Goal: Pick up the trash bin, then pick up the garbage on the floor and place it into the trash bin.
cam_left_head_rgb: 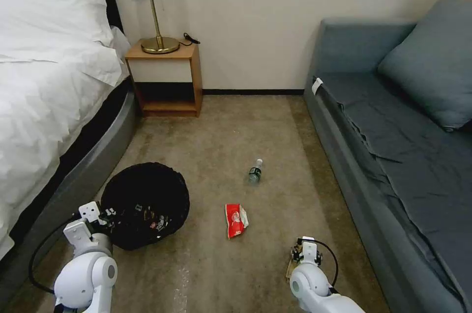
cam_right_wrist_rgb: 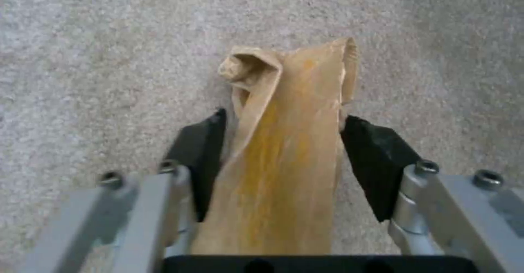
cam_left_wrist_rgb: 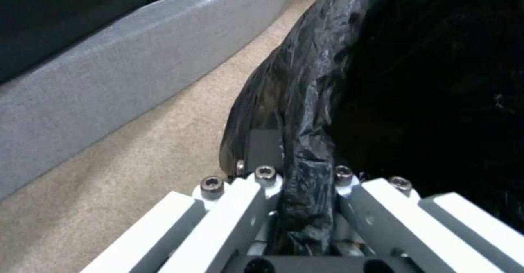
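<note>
The trash bin, round and lined with a crinkled black bag, sits on the carpet beside the bed. My left gripper is shut on its near rim; in the left wrist view the bag-covered rim runs between the fingers of the left gripper. My right gripper is low over the carpet at the front right. Its black pads are on both sides of a tan-yellow wrapper, one edge of which curls up. More garbage lies on the floor: a red-and-white packet and a small clear bottle.
A bed with a grey frame borders the left side, close to the bin. A blue-grey sofa runs along the right. A wooden nightstand with a lamp stands against the back wall. Open carpet lies between the bin and the sofa.
</note>
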Controlling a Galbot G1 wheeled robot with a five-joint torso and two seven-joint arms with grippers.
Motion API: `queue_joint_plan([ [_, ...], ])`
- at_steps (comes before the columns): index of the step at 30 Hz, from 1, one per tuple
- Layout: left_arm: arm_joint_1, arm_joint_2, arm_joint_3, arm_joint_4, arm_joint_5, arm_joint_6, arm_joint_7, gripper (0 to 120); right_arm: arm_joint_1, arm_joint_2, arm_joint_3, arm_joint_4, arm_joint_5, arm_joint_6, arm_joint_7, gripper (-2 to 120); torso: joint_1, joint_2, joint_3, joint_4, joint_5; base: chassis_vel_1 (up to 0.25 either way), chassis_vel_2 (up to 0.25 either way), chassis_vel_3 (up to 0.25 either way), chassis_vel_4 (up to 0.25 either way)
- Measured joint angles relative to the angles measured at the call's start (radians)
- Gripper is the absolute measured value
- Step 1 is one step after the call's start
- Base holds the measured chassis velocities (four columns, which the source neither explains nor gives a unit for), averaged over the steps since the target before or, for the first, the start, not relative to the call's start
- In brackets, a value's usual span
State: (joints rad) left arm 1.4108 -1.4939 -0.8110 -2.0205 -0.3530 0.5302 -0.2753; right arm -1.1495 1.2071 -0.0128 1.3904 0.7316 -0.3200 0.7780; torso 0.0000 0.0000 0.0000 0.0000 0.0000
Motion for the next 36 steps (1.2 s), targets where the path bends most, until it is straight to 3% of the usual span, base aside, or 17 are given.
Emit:
queue_joint_plan([
  [14, 0.0, -0.001, 0.004, 0.001, 0.0, 0.0, 0.001, 3, -0.01, -0.039, -0.016, 0.086, 0.0, 0.018, 0.003, 1, 0.0, 0.0, 0.0, 0.0, 0.0, 0.0, 0.0, 0.0, 0.0],
  [27, 0.0, -0.002, 0.007, 0.01, 0.001, -0.004, 0.002, 3, -0.02, -0.11, -0.05, 0.259, 0.015, 0.068, -0.038, 0, 0.0, 0.0, 0.0, -0.0001, -0.0001, 0.0, 0.0, 0.0, 0.0],
  [36, -0.001, -0.004, 0.022, -0.002, -0.005, -0.005, 0.005, 3, 0.172, -0.168, -0.255, 0.47, 0.168, 0.186, -0.112, 0, 0.0, 0.0, 0.0, -0.0001, 0.0, 0.0, 0.0, 0.0, 0.0],
])
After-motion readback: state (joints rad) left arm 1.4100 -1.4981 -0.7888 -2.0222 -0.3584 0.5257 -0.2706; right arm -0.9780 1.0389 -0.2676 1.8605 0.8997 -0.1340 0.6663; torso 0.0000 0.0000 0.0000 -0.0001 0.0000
